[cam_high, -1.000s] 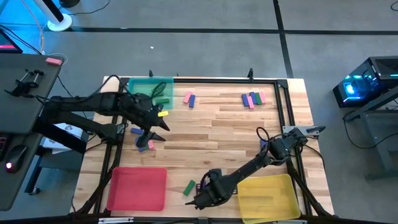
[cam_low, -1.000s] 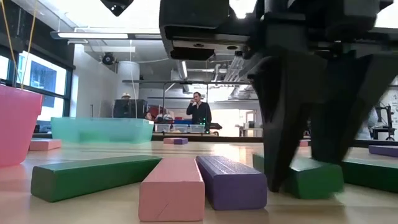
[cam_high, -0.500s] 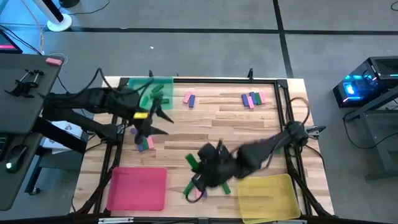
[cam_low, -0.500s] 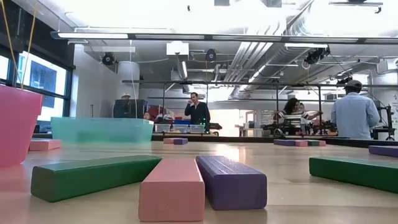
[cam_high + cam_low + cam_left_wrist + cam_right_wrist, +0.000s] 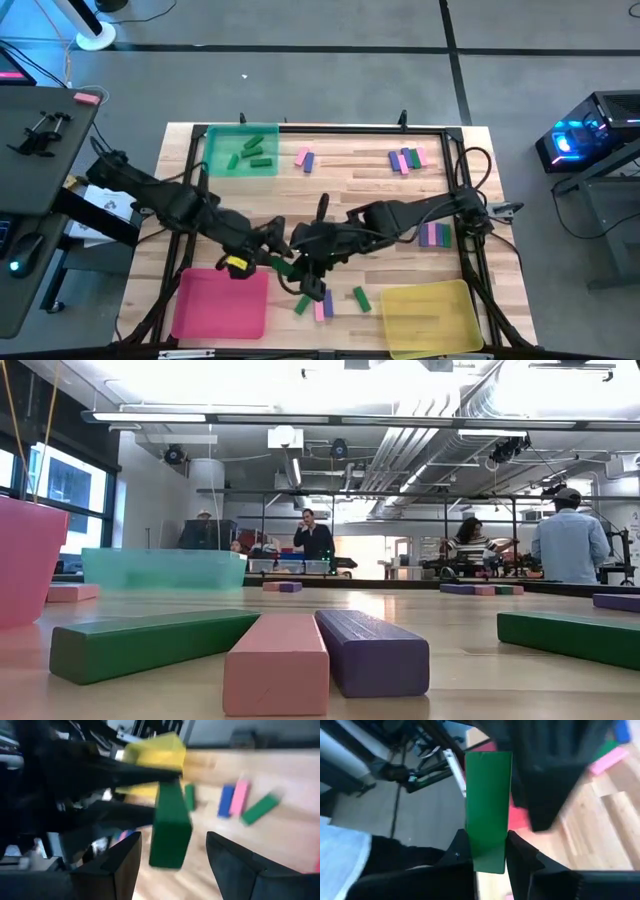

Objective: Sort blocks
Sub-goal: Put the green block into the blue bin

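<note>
My right gripper (image 5: 487, 847) is shut on a green block (image 5: 488, 800) and holds it in the air over the table's middle near part (image 5: 286, 264). My left gripper (image 5: 172, 840) is open. It has come in from the left (image 5: 270, 250), and its fingers stand on either side of the block's free end (image 5: 170, 847) without touching it. Loose green, pink and purple blocks (image 5: 320, 306) lie flat on the table below. More of them lie at the far side (image 5: 406, 158) and at the right (image 5: 433, 234). My right gripper pinches the green block between its two fingers, on the two long narrow sides near one end (image 5: 488, 859). The block lies along the fingers and sticks out ahead of them. It is lifted clear of the table, slanting down toward my left gripper.
A green tray (image 5: 212, 140) holding green blocks stands at the far left. A red tray (image 5: 192, 310) is at the near left and a yellow tray (image 5: 400, 325) at the near right. People stand in the room beyond the table.
My right gripper has risen from the table's near edge with the green block, gone toward the table's middle and rolled about. My left gripper has swung from beside the green tray toward the near side and the lifted block, rolling as it went. Its fingers now straddle the block's free end.
</note>
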Action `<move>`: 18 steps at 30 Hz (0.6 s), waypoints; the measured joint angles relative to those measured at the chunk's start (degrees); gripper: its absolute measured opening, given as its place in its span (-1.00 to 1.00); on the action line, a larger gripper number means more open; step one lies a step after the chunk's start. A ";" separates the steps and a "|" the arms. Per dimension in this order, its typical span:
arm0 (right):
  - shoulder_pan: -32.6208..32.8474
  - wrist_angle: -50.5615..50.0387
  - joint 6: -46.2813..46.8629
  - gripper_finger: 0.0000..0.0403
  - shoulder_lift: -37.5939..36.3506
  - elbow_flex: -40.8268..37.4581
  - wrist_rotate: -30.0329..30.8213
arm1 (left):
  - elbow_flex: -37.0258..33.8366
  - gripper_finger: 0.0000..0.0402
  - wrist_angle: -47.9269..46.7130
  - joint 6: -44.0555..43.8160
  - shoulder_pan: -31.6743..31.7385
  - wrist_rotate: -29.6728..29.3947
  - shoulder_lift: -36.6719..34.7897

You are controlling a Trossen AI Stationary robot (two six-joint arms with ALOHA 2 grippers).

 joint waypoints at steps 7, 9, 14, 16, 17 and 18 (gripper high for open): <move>0.04 -1.09 0.33 -0.82 -0.21 0.11 -1.67 | 0.00 0.05 3.58 0.82 -2.93 -5.68 0.92; 0.04 -1.08 0.52 -0.82 -0.21 0.11 -1.67 | 0.00 0.05 3.44 0.68 -3.46 -5.03 0.85; -0.02 -1.00 0.65 -0.82 -0.27 0.11 -1.72 | 0.00 -0.01 4.74 0.65 -3.79 -4.90 0.90; -0.10 -0.64 0.73 -0.82 -0.27 0.11 -2.11 | 0.00 -0.12 5.28 1.04 -3.79 -4.91 0.90; -0.13 -0.48 0.77 -0.82 -0.27 0.11 -2.60 | 0.00 -0.19 5.58 1.55 -3.79 -4.90 0.90; -0.18 -0.49 0.98 -0.82 -0.27 0.11 -2.85 | 0.00 -0.28 5.70 2.12 -3.79 -4.89 0.90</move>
